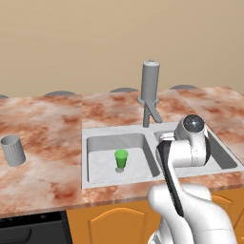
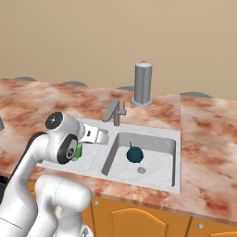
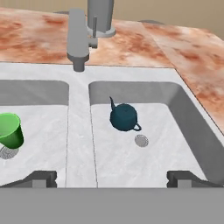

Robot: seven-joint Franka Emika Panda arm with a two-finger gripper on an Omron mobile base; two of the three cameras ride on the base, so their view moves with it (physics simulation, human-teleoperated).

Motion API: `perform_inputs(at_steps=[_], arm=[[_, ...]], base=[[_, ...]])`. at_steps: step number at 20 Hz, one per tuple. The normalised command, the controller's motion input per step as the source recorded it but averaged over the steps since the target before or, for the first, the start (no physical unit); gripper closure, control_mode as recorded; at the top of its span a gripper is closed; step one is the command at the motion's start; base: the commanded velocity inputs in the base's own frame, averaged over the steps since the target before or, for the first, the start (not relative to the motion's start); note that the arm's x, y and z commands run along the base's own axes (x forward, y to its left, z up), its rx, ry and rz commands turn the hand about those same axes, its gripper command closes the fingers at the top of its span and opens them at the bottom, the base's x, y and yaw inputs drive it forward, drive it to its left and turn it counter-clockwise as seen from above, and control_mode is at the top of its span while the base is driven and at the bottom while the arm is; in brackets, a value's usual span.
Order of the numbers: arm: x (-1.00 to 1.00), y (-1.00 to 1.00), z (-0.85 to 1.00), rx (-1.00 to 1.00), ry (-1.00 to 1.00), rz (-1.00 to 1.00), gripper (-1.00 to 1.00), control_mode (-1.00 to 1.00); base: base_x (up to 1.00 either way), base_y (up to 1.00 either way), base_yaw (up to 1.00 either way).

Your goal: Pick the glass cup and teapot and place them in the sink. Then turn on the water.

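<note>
The grey container stands upright on the marble counter, far left of the sink (image 1: pixel 85 138). The dark teal teapot (image 2: pixel 134 154) sits on the floor of the right basin beside the drain, also seen as the teapot (image 3: pixel 124 117) in the hand view. My gripper (image 3: pixel 113 179) hovers over the sink's front edge above the divider (image 3: pixel 78 118), looking toward the teapot. It is open with nothing between its fingers (image 3: pixel 41 178). The grey tap (image 1: pixel 150 86) stands behind the sink, its spout (image 3: pixel 78 39) angled over the divider. No water is running.
A small bright green cup (image 1: pixel 121 158) stands in the left basin, near its drain. The marble counter (image 2: pixel 203 134) spreads to both sides of the sink. A beige wall runs behind the tap (image 2: pixel 143 83). Orange cabinet doors (image 1: pixel 114 221) sit below the counter.
</note>
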Motion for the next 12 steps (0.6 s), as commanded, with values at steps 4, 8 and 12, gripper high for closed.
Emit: perform_inputs(at_steps=[4, 8, 12], arm=[[-0.05, 0.23, 0.26, 0.10, 0.01, 0.05, -1.00, -1.00], [-0.09, 0.26, 0.18, 0.14, 0.09, 0.08, -1.00, -1.00], [-0.07, 0.22, 0.16, 0.16, 0.08, 0.10, -1.00, -1.00]], base=[[0.00, 0.00, 0.00], [0.00, 0.00, 0.00], [0.00, 0.00, 0.00]])
